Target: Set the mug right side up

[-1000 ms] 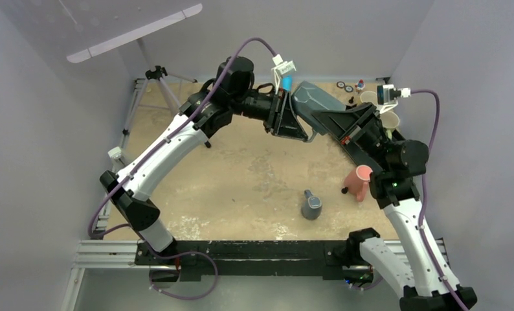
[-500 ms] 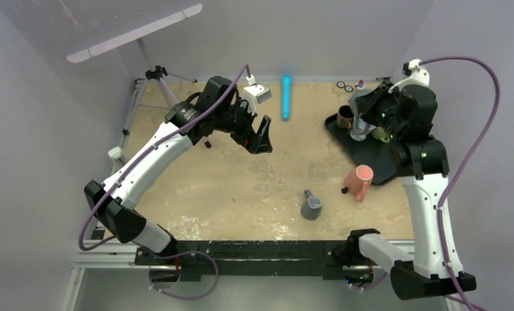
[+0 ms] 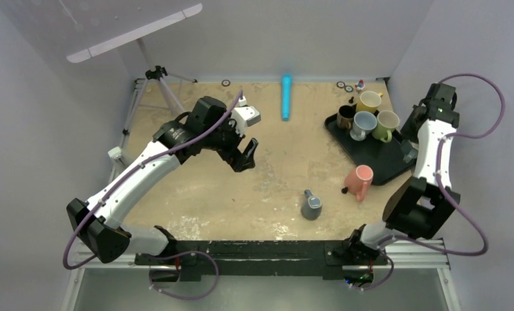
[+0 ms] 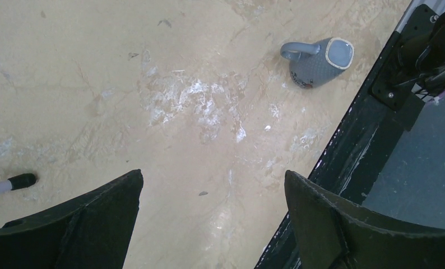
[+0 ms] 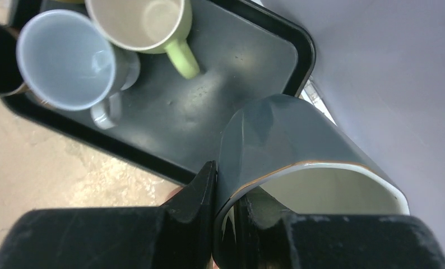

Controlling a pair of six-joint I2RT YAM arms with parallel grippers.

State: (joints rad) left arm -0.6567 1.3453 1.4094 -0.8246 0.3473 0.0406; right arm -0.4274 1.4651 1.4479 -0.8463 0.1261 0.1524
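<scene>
Surface finishes: black tray (image 5: pixel 209 106), smooth with satin sheen; dark mug (image 5: pixel 287 134) on the tray, glossy glazed; tabletop (image 4: pixel 97 84) under the tray, matt, rough, white-scuffed.

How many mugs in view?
7: brown, blue, yellow, green ones at the tray's far end; pink mug beside it; grey mug on the table; dark mug in the right hand.

White arm links (image 3: pixel 144 170), black joint housings (image 3: pixel 206 115), long purple cables (image 3: pixel 482 97), matte black wedge-shaped gripper fingers (image 4: pixel 91 224)
</scene>
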